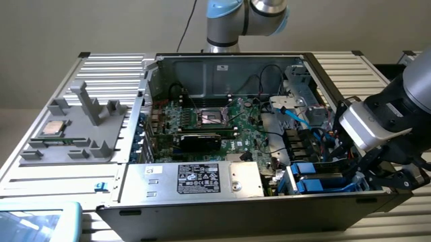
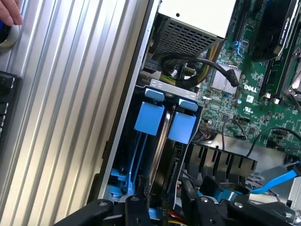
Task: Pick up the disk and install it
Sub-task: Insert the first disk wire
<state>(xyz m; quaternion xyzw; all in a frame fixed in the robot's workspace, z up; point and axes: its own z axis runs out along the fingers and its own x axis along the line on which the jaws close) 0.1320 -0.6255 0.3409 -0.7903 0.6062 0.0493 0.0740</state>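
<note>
Ribbed metal tabletop is seen under an opened computer case. At its drive bay, the disk is on edge at the gripper, between two blue tabs.

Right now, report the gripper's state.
Gripper: down at the drive bay; open or closed cannot be told.

Computer case on table, tray at exterior view's left, disk seemingly in bay, claw just above.
</note>
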